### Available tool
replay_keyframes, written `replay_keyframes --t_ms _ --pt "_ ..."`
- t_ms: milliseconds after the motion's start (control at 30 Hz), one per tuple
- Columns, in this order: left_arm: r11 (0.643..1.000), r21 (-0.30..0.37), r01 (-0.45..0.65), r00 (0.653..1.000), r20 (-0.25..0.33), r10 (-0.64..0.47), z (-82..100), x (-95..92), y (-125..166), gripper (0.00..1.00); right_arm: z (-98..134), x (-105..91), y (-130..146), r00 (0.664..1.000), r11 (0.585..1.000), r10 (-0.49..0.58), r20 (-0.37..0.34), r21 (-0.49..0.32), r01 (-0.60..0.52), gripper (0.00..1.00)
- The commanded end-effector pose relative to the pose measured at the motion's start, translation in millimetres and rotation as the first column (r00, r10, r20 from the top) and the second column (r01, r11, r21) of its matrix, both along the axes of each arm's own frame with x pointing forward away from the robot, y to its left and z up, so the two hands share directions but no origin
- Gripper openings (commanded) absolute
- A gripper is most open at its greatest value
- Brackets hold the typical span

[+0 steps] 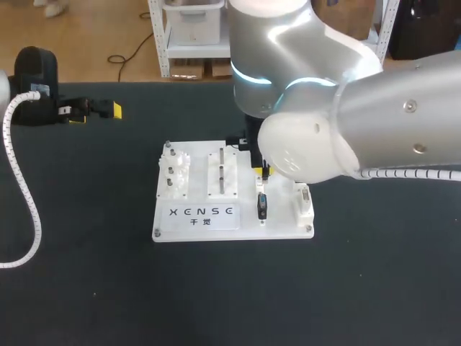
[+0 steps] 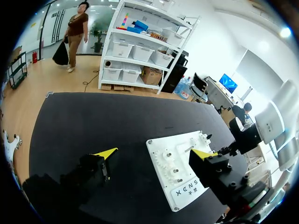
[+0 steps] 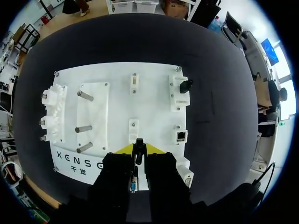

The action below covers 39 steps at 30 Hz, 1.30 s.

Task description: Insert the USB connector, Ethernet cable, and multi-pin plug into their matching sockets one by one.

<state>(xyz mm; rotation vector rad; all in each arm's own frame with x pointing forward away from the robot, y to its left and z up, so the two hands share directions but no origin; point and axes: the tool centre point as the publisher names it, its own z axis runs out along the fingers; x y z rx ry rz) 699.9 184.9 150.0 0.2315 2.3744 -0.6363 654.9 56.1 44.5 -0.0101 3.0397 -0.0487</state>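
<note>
Head view places the black counter (image 1: 86,274) under a white board (image 1: 281,229), which lies near the counter's middle with its printed edge nearest the robot. Just behind that edge, toward the board's right side, the USB connector (image 1: 262,206) lies on the board as a slim black body pointing away from the robot. A wide multi-pin socket (image 1: 303,196) sits beside it at the board's right edge. The right claw (image 3: 139,150) stands over the connector's far end. In the right wrist view its two yellow tips are close together, with the thin black end of the connector clamped between them and touched from both sides. The connector's metal end shows between the finger bodies. An Ethernet socket (image 3: 181,135) lies ahead of the claw and to one side. Further ahead, a black plug (image 3: 185,86) of unclear type sits on a white block at the board's far corner. On the board's left half stand a peg plate (image 1: 223,173) and a gear block (image 1: 175,173). The right arm (image 1: 374,122) enters from the right and covers the board's far right part. At the counter's far left, well apart from the board, is the left claw (image 2: 155,153). Its yellow tips are wide apart with nothing between them.
</note>
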Motion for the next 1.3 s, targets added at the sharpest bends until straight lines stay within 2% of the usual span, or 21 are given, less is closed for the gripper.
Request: replay_keyframes --t_ms 33,333,733,1300 --pt "1.0 0.0 0.0 1.0 0.0 0.0 0.0 0.0 0.0 1.0 8.9 -6.6 -9.0 1.0 1.0 -0.012 0.026 0.006 0.012 0.0" --pt "1.0 0.0 0.0 1.0 0.0 0.0 0.0 0.0 0.0 1.0 21.7 -16.0 -38.6 0.997 0.998 -0.066 0.051 0.001 0.066 0.0" --pt "1.0 0.0 0.0 1.0 0.0 0.0 0.0 0.0 0.0 1.0 11.4 -29.8 -66.8 0.99 0.99 -0.139 0.029 -0.01 0.139 0.0" --pt "1.0 0.0 0.0 1.0 0.0 0.0 0.0 0.0 0.0 1.0 5.5 -9.8 -73.5 0.986 0.987 -0.162 0.034 -0.017 0.163 0.0"
